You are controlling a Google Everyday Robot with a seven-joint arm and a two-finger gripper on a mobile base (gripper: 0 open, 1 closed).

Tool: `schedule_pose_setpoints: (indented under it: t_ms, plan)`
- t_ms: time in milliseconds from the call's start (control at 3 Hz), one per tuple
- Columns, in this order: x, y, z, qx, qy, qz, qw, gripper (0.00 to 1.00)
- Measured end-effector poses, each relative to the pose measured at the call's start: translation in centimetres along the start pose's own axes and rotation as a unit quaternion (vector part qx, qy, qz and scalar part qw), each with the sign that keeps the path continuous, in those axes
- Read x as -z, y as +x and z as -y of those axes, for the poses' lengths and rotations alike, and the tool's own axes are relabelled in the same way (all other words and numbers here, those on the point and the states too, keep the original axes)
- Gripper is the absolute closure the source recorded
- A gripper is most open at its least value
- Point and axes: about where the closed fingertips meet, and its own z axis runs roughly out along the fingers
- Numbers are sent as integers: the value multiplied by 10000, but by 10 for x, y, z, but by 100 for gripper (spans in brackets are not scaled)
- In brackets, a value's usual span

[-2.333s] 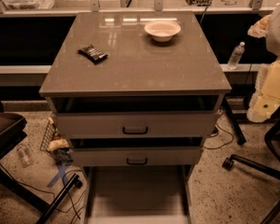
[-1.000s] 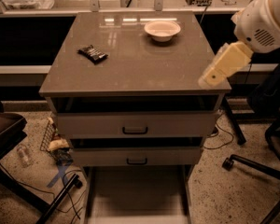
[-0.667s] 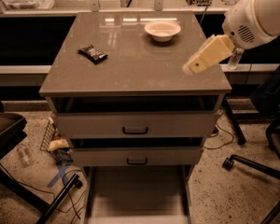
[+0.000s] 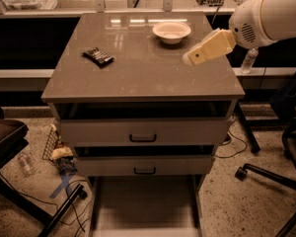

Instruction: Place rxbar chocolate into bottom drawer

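Observation:
The rxbar chocolate (image 4: 98, 57), a small black wrapped bar, lies on the left part of the grey cabinet top (image 4: 138, 78). The bottom drawer (image 4: 144, 201) is pulled out toward the camera below the two upper drawers, and its pale floor shows with nothing on it. My gripper (image 4: 189, 59), cream-coloured at the end of the white arm (image 4: 271, 14), hovers above the right part of the top. It is well to the right of the bar and just to the right of the white bowl (image 4: 171, 32).
The two upper drawers (image 4: 143, 131) with dark handles stand slightly open. A water bottle (image 4: 248, 60) stands behind at right. An office chair base (image 4: 271, 174) is at right. A dark stand, cables and litter (image 4: 59, 152) lie on the floor at left.
The arm has swung in from the right edge of the view and moved left over the cabinet top, toward the bowl and bar. The bar, bowl and drawers have not moved.

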Motion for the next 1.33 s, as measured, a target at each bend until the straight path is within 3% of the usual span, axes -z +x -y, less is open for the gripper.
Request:
schedule_pose_setpoints:
  t_ms: [333, 667, 1000, 1333]
  plan:
    - [0, 0, 0, 0, 0, 0, 10000, 0]
    - [-32, -23, -14, 119, -290, 340, 9989, 0]
    - [-83, -57, -27, 80, -535, 793, 9954, 0]
    - [-129, -87, -28, 26, -516, 1137, 9922, 0]
